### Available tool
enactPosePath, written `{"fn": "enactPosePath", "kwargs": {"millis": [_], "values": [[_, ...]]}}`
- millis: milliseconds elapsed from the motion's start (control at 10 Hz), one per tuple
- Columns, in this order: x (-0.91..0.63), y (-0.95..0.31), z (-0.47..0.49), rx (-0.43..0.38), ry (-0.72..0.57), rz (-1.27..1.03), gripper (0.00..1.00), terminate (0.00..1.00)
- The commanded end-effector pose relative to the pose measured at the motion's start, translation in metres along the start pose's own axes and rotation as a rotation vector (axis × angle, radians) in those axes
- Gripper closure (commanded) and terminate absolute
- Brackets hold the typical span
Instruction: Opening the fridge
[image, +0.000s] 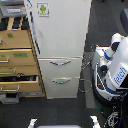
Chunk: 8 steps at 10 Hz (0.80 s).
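We see the fridge (59, 45) fully shut; beside it the wooden cabinet (17, 62) has one drawer (19, 77) pulled out, contents unclear; two pincers show at the bottom edge.

One tall white fridge (60, 47) with one large upper door (62, 27), one green-marked square sticker (43, 9) and two lower drawers, each with one silver handle. One tan wooden drawer cabinet (20, 62) shows four drawers; one white robot (114, 67)

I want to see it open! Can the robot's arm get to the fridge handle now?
Probably not yet. The fridge is shut, its long handle is on the far side from the robot, and no gripper shows near it.
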<state>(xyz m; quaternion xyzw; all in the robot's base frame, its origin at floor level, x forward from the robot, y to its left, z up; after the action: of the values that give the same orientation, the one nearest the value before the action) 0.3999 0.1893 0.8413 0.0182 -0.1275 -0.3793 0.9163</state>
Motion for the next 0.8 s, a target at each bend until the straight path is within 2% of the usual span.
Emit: {"fn": "enactPosePath", "kwargs": {"millis": [100,500,800], "values": [[0.001,0.0,-0.001,-0.058,0.023,-0.009,0.0,0.0],[0.042,0.006,0.004,-0.153,0.043,-0.084,0.0,0.0],[0.093,0.028,0.004,-0.124,0.029,-0.089,0.0,0.0]]}}
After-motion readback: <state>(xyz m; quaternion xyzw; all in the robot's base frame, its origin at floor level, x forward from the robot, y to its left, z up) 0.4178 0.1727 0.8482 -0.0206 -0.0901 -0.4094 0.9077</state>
